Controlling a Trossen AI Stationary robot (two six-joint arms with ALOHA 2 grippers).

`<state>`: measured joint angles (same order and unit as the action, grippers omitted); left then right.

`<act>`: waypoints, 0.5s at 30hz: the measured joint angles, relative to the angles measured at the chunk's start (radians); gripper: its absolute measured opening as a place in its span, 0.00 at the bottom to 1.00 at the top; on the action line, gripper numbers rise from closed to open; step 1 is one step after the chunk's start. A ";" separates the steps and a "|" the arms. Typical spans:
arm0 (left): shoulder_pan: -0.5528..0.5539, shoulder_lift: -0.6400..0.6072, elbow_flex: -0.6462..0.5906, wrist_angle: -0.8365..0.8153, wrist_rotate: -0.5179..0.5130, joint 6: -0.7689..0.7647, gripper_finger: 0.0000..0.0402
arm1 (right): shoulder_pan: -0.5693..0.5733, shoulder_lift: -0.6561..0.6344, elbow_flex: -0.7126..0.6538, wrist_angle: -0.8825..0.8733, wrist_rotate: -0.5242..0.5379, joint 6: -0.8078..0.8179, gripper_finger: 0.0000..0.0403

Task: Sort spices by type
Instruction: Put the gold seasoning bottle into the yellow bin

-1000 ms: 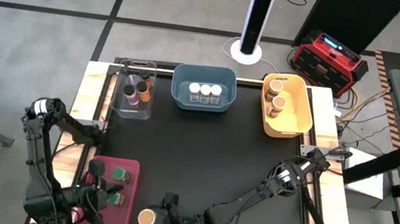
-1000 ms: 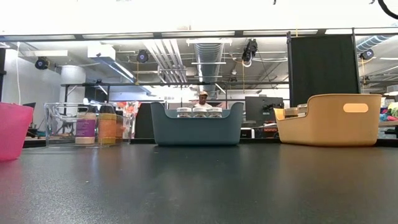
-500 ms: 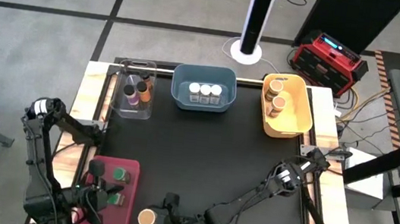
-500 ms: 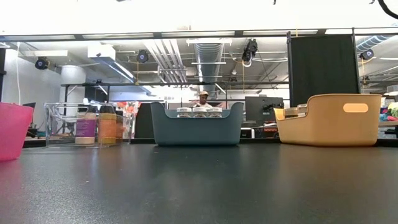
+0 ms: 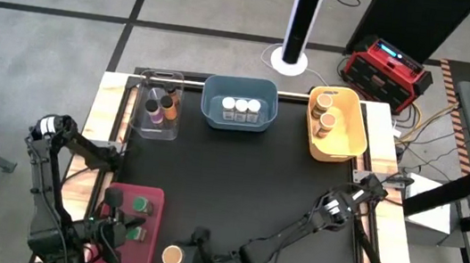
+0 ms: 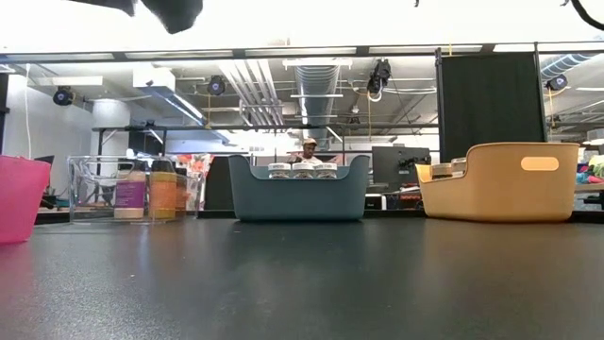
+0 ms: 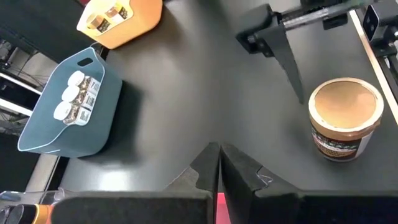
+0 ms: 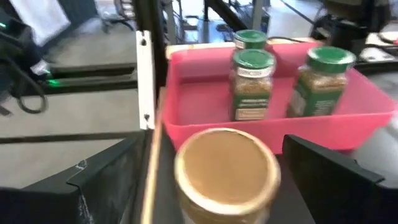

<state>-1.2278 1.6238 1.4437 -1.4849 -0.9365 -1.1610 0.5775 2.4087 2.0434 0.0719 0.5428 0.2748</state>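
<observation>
One jar left loose, the tan-lidded spice jar [image 5: 172,256], standing upright on the black table [image 5: 237,186] near the front edge, just beside the red bin [image 5: 117,196] but outside it. From the right wrist view its lid [image 8: 226,163] fills the foreground, round and broad, with the green-lidded jars [image 8: 252,84] upright in the red bin behind it. I'd judge that jar light and rigid, smooth-sided with a glossy label, so it could twist or slip in a loose pinch; being short and wide, it should not topple easily. Best taken across the body just under the lid, fingers either side, or straight across the lid's rim. The right gripper [image 5: 195,251] sits low just beside it, dark fingers [image 8: 333,180] spread wide with the jar standing between them and nothing clamped, as far as I can see. The left gripper [image 7: 219,163] hangs over the red bin, its fingertips pressed together and holding nothing, looking out at the jar [image 7: 345,118]. Further back along the far edge: the clear bin [image 5: 158,104] with an orange and a purple-labelled jar, the blue bin [image 5: 240,88] with three white-lidded jars [image 5: 241,106], and the yellow bin [image 5: 349,132] holding tan-lidded jars [image 5: 325,116], which looks the matching home for this one.
</observation>
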 joint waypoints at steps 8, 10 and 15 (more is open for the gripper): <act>0.000 0.000 0.000 0.001 -0.015 0.000 0.00 | -0.007 0.049 0.008 0.051 -0.016 -0.039 0.94; 0.000 0.000 0.000 0.002 -0.015 0.000 0.00 | -0.009 0.049 0.008 0.052 -0.008 -0.040 0.94; 0.000 0.000 0.000 0.003 -0.015 0.000 0.00 | -0.011 0.050 0.009 0.052 0.002 -0.050 0.94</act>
<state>-1.2278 1.6241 1.4433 -1.4822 -0.9520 -1.1606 0.5661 2.4583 2.0521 0.1243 0.5452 0.2245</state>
